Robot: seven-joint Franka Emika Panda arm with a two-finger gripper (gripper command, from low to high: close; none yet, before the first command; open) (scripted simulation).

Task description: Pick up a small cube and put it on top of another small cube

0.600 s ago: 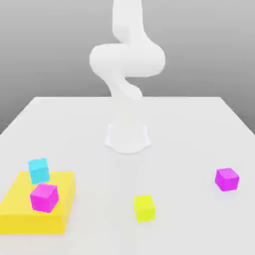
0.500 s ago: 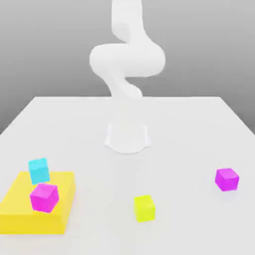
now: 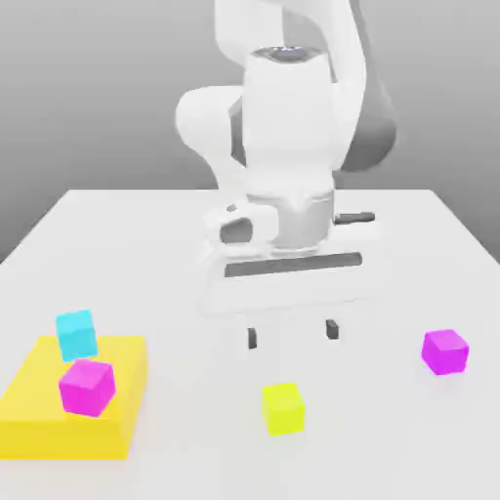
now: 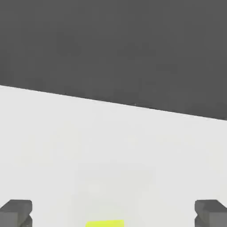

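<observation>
The small yellow-green cube lies on the white table near the front, a little right of the middle in the exterior view. My gripper hangs open just above and behind it, its two dark fingertips wide apart with nothing between them. In the hand view the cube's top edge peeks in between the two fingertips. The small cyan cube rests at the back edge of the large flat yellow block on the exterior view's left.
A magenta cube sits on top of the flat yellow block. A second magenta cube lies on the table at the exterior view's right. The table's far edge meets a dark backdrop in the hand view.
The hand has come down into sight in front of the arm's base and now hangs over the yellow-green cube. None of the cubes has moved.
</observation>
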